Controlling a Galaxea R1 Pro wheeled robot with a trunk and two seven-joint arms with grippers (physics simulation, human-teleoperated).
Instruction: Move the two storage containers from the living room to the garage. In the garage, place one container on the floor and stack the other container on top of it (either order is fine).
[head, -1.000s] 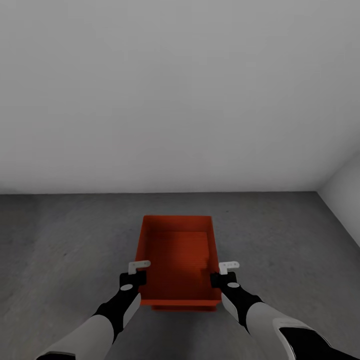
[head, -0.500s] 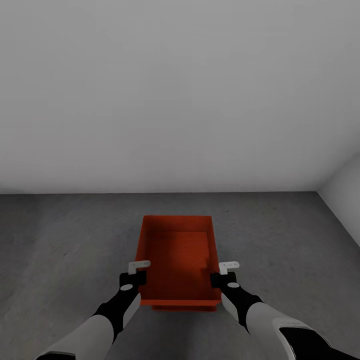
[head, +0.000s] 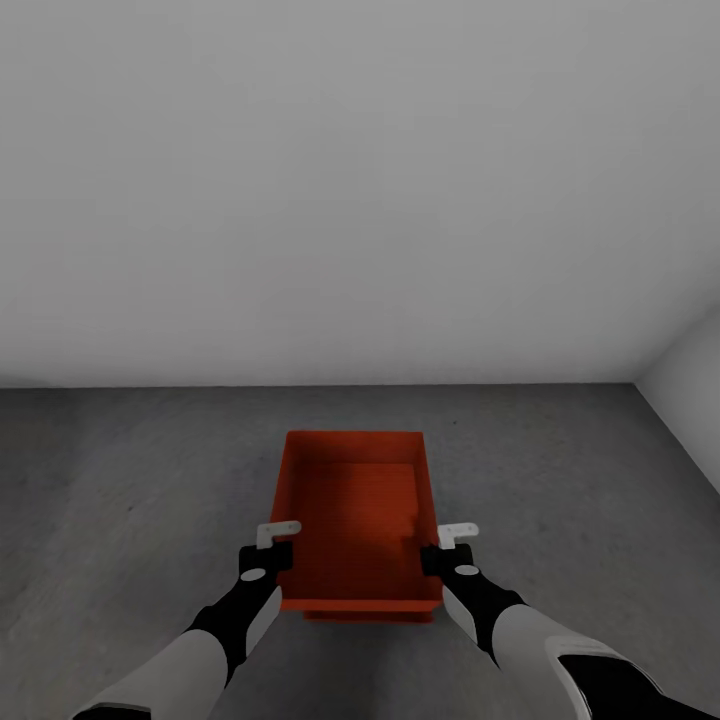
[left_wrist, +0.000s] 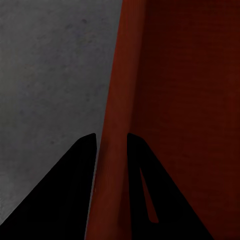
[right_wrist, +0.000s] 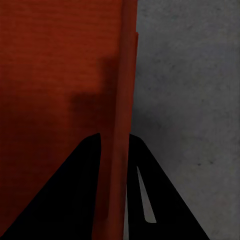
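Note:
An orange-red storage container (head: 350, 500) sits low over the dark grey garage floor (head: 130, 480), straight ahead of me, open side up. My left gripper (head: 272, 545) is shut on its left wall, and in the left wrist view the two black fingers (left_wrist: 111, 137) straddle that wall (left_wrist: 120, 75). My right gripper (head: 448, 548) is shut on the right wall, which runs between its fingers (right_wrist: 114, 136) in the right wrist view. A thin orange-red strip (head: 365, 615) shows under the near edge; I cannot tell whether it belongs to a second container.
A plain white-grey wall (head: 350, 200) stands a short way beyond the container. A side wall (head: 690, 390) meets it at the right, forming a corner. Bare concrete-like floor spreads to the left and right of the box.

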